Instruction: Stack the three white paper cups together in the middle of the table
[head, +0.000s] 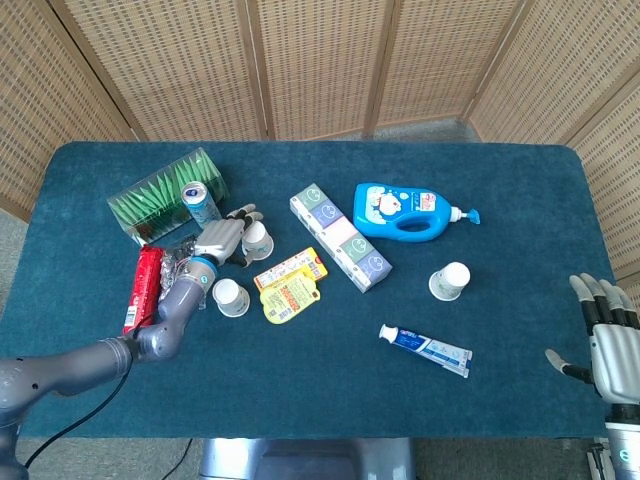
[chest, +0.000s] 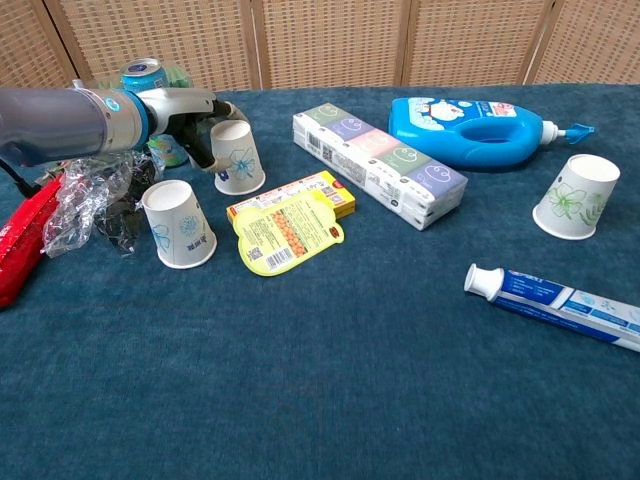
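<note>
Three white paper cups with floral prints stand upside down on the blue table. My left hand (head: 222, 240) (chest: 190, 115) reaches around the far-left cup (head: 257, 239) (chest: 237, 157), with fingers behind it and the thumb against its left side. The cup still rests on the cloth. A second cup (head: 231, 297) (chest: 179, 223) stands just in front of that hand. The third cup (head: 450, 281) (chest: 575, 196) stands alone at the right. My right hand (head: 608, 335) hovers open off the table's right edge, far from every cup.
Crumpled clear plastic (chest: 90, 200) and a red packet (head: 146, 285) lie left of the hand. A can (chest: 143, 75) and green box (head: 160, 195) sit behind it. Yellow packets (chest: 285, 225), a long box (chest: 380, 165), a blue bottle (chest: 470, 130) and toothpaste (chest: 555, 300) fill the middle and right.
</note>
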